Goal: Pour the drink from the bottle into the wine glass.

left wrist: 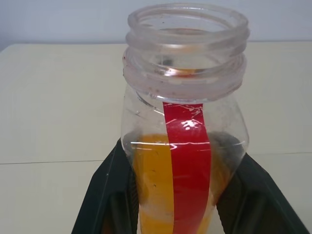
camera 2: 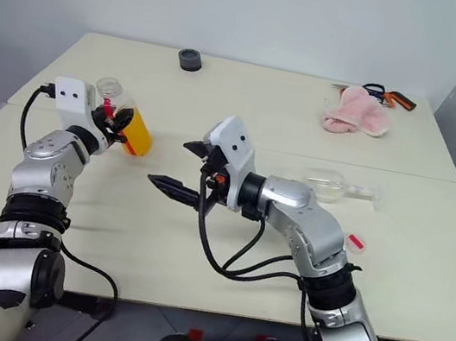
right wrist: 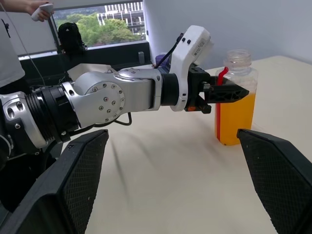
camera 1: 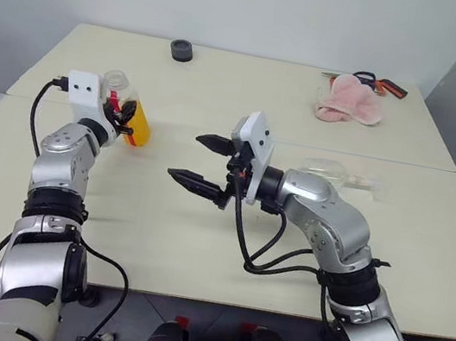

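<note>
Cream tabletop (camera 1: 198,244) spreads under both arms. Nearest, the right gripper (camera 1: 203,163) hangs with fingers spread wide, grasping nothing. To its left, the left gripper (right wrist: 229,93) is clenched on the uncapped bottle (camera 1: 135,116), upright, with the drink (right wrist: 234,117) inside. The wine glass (camera 2: 324,183) seemingly lies on its side behind the right arm. Farther back sits a pink cloth (camera 1: 351,102).

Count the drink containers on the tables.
2: the uncapped bottle of orange drink, clamped upright in the left gripper on the near table's left; the wine glass lying on its side behind the right arm.
</note>
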